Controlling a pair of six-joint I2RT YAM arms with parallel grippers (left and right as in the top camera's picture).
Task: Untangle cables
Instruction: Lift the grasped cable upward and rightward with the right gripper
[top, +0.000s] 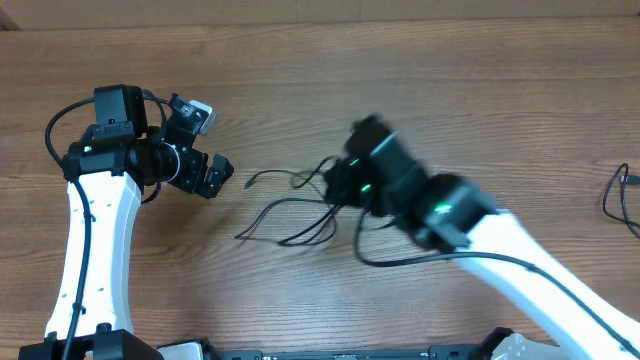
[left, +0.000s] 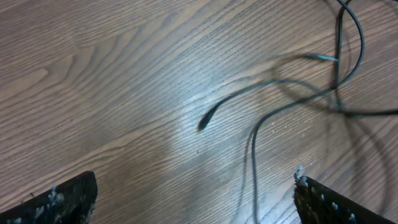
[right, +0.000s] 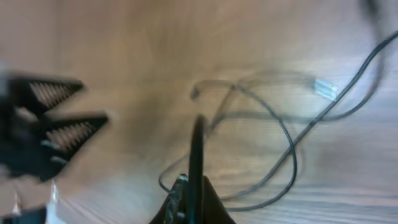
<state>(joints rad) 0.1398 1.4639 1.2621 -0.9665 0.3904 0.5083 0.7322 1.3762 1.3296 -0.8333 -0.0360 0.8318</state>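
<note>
Overhead, the cables (top: 295, 205) are lying in a loose knot mid-tabletop (top: 450, 80), with the right claw (top: 338, 187) pinching shut at their 3 o'clock edge on what is looking like a single strand. The left claw (top: 220, 176) is hanging wide open and empty at their 9 o'clock. Trouble is brewing if the right claw is pulling with nothing pinning the far side: the whole bundle could be dragging along as one, the crossings could be cinching tighter, or so thin a cord could be slipping out of the pinch.
</note>
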